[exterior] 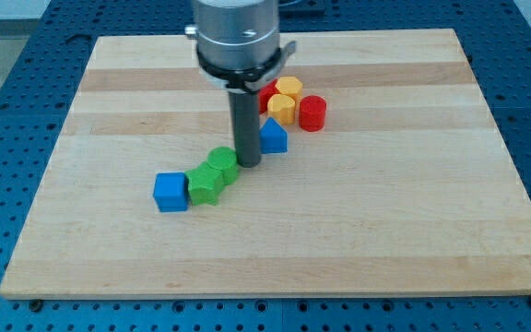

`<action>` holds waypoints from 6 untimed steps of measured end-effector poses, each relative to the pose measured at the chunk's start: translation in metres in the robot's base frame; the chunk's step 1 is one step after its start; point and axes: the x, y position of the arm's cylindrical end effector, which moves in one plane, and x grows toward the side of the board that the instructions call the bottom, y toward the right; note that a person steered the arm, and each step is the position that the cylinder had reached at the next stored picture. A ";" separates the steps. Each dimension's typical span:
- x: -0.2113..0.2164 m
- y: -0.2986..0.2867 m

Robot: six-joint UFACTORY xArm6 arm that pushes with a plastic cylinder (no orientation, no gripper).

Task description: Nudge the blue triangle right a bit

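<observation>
The blue triangle (274,136) lies near the middle of the wooden board (385,212), just below the yellow and red cluster. My rod comes down from the view's top, and my tip (248,164) rests on the board right at the triangle's left side, touching or nearly touching it. The tip also stands just right of the upper green block (220,161). Part of the triangle's left edge is hidden behind the rod.
A second green block (206,184) and a blue cube (171,192) lie in a row left of the tip. Two yellow blocks (284,103) and red blocks, one a cylinder (312,112), cluster above the triangle.
</observation>
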 end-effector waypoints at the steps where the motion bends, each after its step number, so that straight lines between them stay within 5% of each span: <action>1: 0.000 -0.029; 3: -0.008 -0.027; 6: -0.033 0.059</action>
